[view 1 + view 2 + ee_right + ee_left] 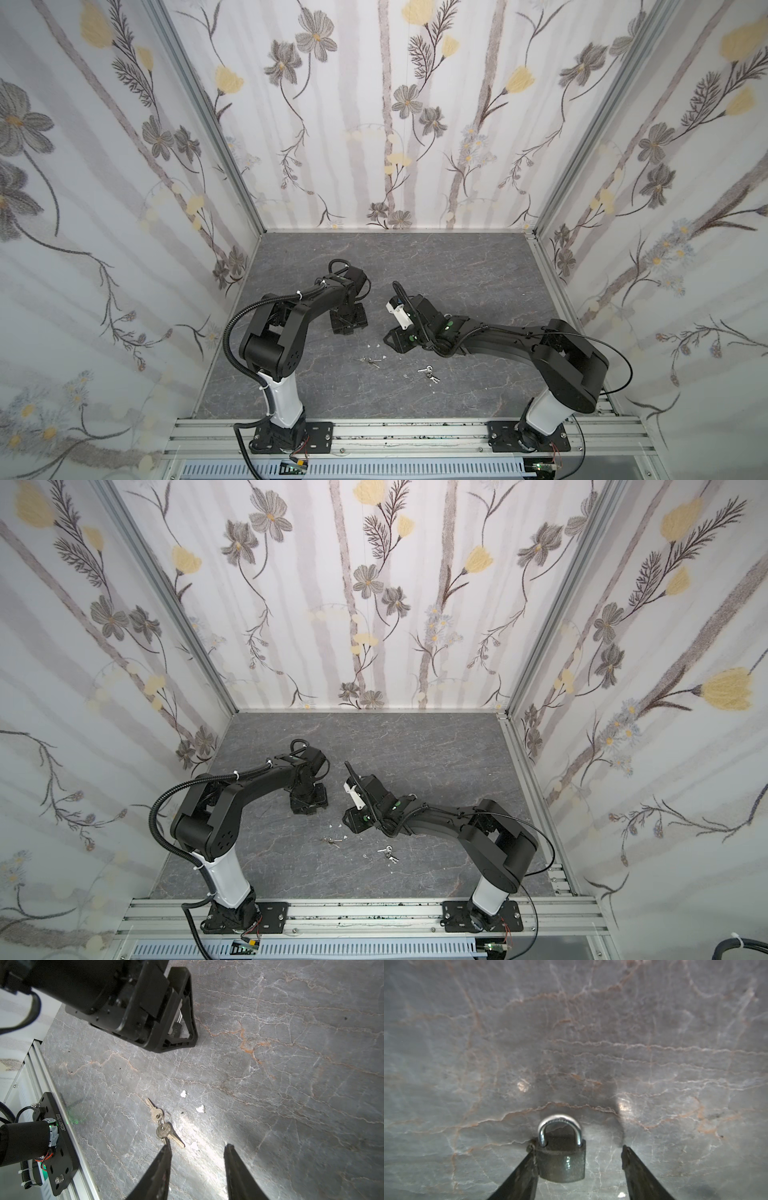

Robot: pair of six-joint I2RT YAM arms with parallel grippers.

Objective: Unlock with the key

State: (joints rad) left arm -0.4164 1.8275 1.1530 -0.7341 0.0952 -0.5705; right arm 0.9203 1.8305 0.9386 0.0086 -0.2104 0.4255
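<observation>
1. Well, the unlocking has hardly begun. The padlock (562, 1163) seems to lie flat on the grey surface (591, 1032), and both ends of its loop sit down in its body, so it looks locked.
2. The left claw (578, 1148) is spread wide around the padlock. One finger (527, 1167) touches the lock's side and the other stands apart, so nothing is pinched.
3. The right claw (197, 1147) is spread too, and it is empty. A bunch of keys (164, 1124) lies on the surface just in front of one fingertip.
4. A second bunch of keys (429, 374) lies near the first in a top view. I cannot tell which bunch fits.
5. I think these jobs are left: pick up a key, hold the lock firm, push the key in, and turn it.
6. The padlock has a dull, rough, boxy body and a shiny, smooth, round loop.
7. The keys are thin, flat, pale metal on a small ring, so they may be hard to lift.
8. The surface looks like stone with thin cracks and some small white flecks (200, 1109).
</observation>
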